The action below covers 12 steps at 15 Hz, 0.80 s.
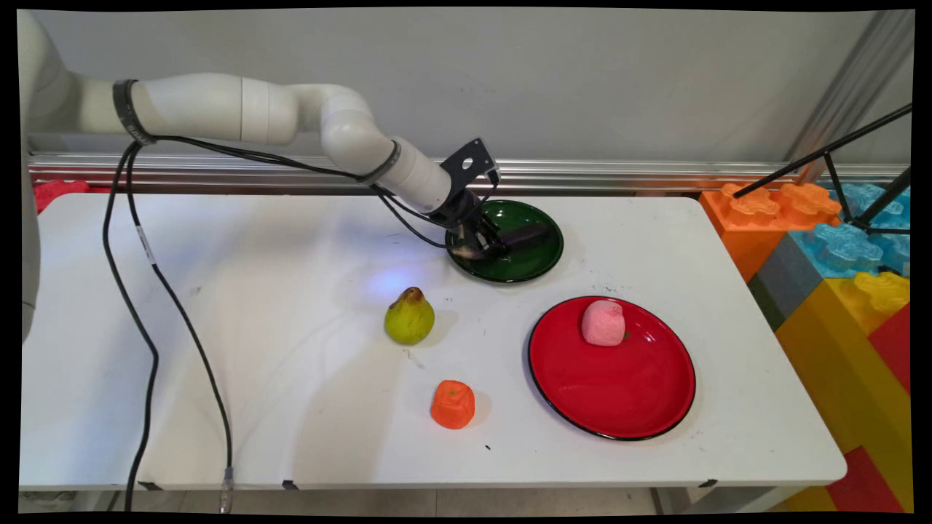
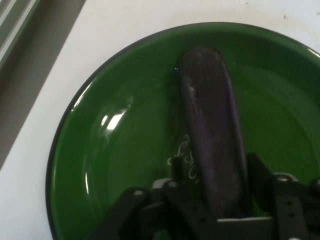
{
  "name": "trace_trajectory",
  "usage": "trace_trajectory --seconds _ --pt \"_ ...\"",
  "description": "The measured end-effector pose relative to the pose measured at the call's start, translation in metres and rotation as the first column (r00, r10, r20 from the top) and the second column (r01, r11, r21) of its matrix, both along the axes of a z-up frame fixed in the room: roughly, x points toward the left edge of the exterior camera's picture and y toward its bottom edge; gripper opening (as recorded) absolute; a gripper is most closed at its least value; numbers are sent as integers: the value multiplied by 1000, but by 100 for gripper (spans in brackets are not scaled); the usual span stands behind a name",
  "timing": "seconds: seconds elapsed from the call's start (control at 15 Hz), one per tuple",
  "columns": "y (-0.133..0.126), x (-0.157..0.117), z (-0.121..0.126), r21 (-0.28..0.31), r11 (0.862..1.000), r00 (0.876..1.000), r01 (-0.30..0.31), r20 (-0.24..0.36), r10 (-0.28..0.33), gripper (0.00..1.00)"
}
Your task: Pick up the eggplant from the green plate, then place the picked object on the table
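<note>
While the arm (image 1: 349, 138) slants down, its jaws pinch the eggplant (image 2: 212, 130) on the green plate (image 2: 100, 165).

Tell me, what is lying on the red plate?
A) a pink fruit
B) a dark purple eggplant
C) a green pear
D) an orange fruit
A: the pink fruit sits on the red plate, while the eggplant lies in the green plate, and the pear and orange fruit are on the table.
</note>
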State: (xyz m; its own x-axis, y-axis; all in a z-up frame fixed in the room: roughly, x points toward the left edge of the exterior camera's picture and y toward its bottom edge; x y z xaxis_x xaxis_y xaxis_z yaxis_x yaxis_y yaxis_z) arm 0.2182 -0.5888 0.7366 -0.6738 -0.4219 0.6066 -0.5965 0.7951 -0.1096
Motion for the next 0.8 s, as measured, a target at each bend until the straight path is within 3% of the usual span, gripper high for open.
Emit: trace_trajectory --seconds 0.4,0.8 --pt "-1 -5 1 -2 1000 1000 13 -8 -13 0" --pt "0 -11 26 -13 1000 999 28 -15 -28 0"
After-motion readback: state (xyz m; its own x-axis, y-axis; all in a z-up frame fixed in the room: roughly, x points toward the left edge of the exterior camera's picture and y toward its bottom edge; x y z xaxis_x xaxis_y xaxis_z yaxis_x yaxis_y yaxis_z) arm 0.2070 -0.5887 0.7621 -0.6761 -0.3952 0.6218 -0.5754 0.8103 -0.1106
